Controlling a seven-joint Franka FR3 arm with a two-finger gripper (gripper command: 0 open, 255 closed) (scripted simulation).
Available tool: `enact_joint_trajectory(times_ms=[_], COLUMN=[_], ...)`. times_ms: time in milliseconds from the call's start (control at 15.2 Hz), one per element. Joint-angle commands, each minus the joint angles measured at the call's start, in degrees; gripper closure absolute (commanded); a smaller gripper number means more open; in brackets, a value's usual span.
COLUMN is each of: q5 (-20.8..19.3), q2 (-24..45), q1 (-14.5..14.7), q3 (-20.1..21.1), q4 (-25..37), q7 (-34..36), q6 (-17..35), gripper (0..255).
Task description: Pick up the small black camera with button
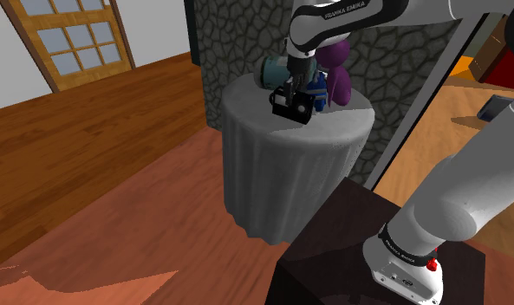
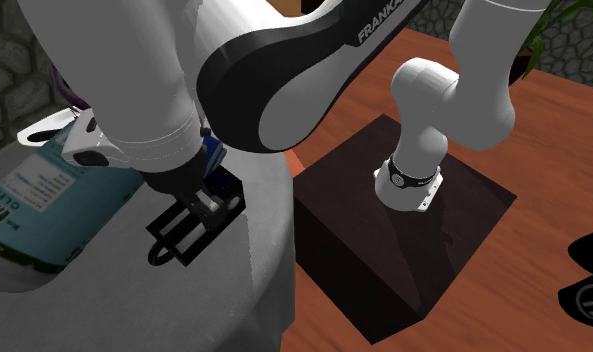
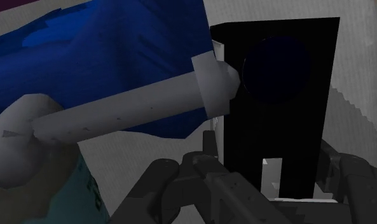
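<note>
The small black camera (image 1: 291, 106) is a boxy body with a round lens, near the front of the round cloth-covered table (image 1: 272, 165). My black gripper (image 1: 295, 94) comes down on it from above. In the wrist view the camera (image 3: 276, 95) stands between my fingers (image 3: 209, 143), which press against both of its sides; the gripper (image 3: 269, 168) is shut on it. In the second exterior view the gripper (image 2: 196, 208) is low over the white tabletop (image 2: 254, 290). Whether the camera is off the cloth I cannot tell.
Close behind the camera are a blue object (image 3: 117, 57) with a grey handle (image 3: 130, 108), a teal-and-white bottle (image 2: 34, 200) and a purple object (image 1: 337, 74). A stone wall (image 1: 237, 43) rises behind the table. My dark stand (image 2: 404, 240) is beside it on a wooden floor.
</note>
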Motion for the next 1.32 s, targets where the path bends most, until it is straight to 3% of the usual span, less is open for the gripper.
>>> enact_joint_trajectory(times_ms=[0, 264, 1254], q5=[0.0, 0.0, 0.1], q2=[0.1, 0.1, -1.4], q1=[0.0, 0.0, 0.1], q3=[0.0, 0.0, 0.2], q4=[-0.1, 0.0, 10.0], q7=[0.0, 0.0, -0.5], q6=[0.1, 0.1, -11.4], gripper=[255, 255, 255])
